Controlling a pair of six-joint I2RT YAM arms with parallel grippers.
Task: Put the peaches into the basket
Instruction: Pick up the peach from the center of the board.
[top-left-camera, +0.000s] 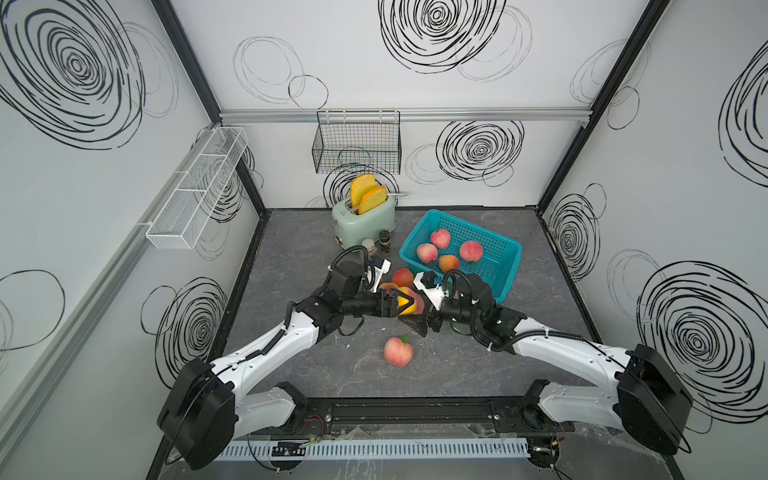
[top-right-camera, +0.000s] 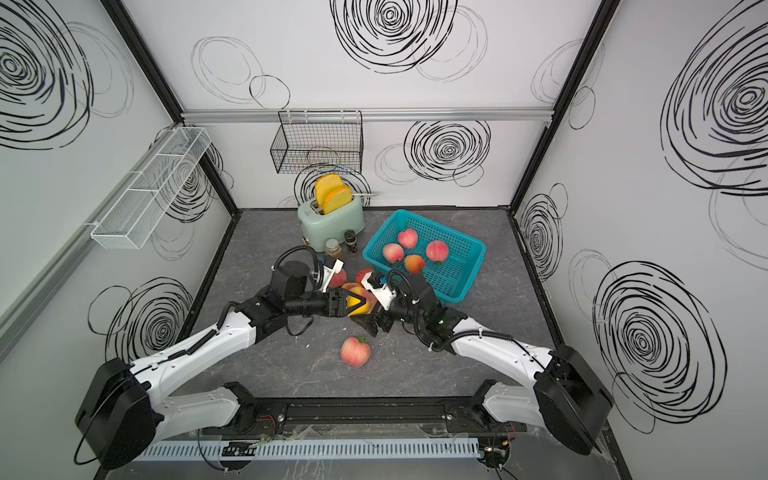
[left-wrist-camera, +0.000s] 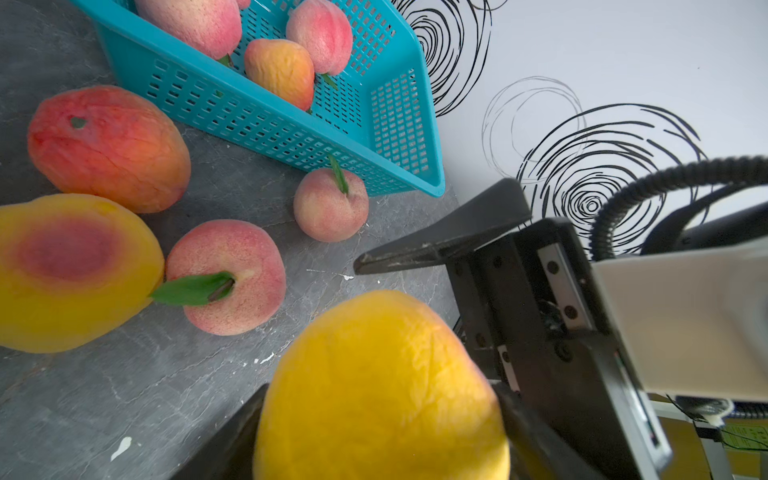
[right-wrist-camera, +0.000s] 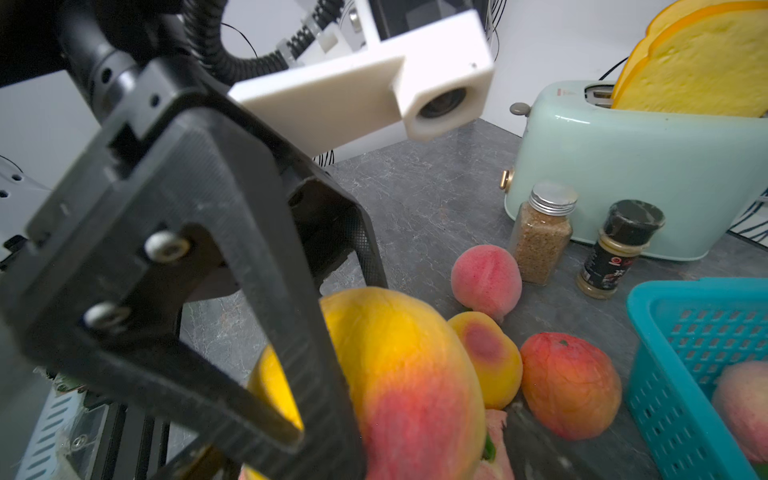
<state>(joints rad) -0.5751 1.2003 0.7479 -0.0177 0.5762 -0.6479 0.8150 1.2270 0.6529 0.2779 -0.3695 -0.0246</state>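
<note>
Four peaches (top-left-camera: 471, 250) lay in the teal basket (top-left-camera: 494, 272), centre-right; the left gripper (top-left-camera: 405, 304) clamped a yellow peach (left-wrist-camera: 382, 386), the right gripper (left-wrist-camera: 430, 328) gaping wide beside it.

In the right wrist view the left hand (right-wrist-camera: 353, 365) is looming blurred, covering much of the yellow peach (right-wrist-camera: 415, 374); the basket (right-wrist-camera: 685, 353) and toast (right-wrist-camera: 698, 62) are running off the edge; in both top views that hand is hiding part of the peaches (top-left-camera: 402, 276) heaped beside the basket.
</note>
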